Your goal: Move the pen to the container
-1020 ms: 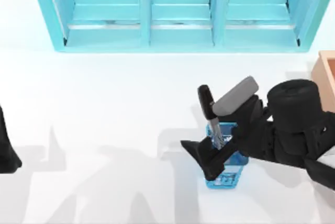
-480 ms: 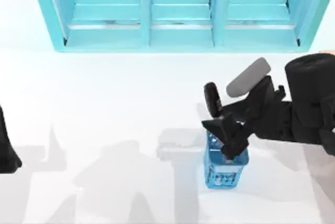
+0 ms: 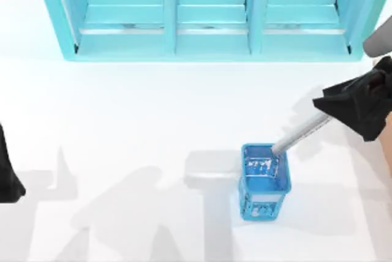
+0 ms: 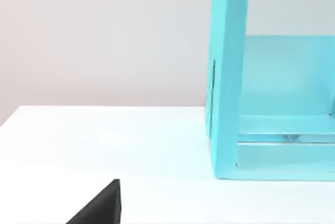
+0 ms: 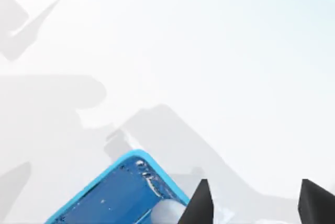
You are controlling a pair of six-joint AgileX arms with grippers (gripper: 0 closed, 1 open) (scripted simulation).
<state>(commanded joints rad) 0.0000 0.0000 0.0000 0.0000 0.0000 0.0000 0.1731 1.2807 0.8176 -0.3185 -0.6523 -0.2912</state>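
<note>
The right claw (image 3: pixel 334 108) sits near the right edge of the desk (image 3: pixel 135 121) in the top view, raised above the surface and closed on the upper end of the pen (image 3: pixel 300 133), whose black cap is hidden inside the grip. From there the silver-grey barrel slants down and to the left, its free end hanging over the rim of the small blue basket (image 3: pixel 264 182) – whether the tip touches that rim or floats just above it cannot be told. The pen's long axis thus runs on a diagonal from the claw toward the basket, with the claw at the high, right-hand end. In the right wrist view two dark fingertips (image 5: pixel 201 203) point down beside a pale rounded end of the barrel, with the basket's blue mesh just beyond. The container cannot be made out for certain; only a thin tan strip peeks past the arm at the far right edge of the top view, so the judgement is that the carry should head rightward, away from the basket, and this arm is plainly the nearer one. Behind everything stands the turquoise shelf unit (image 3: pixel 208 17) along the far side. The left arm (image 3: pixel 9 173) is parked at the left edge of the desk – well apart from the work.
</note>
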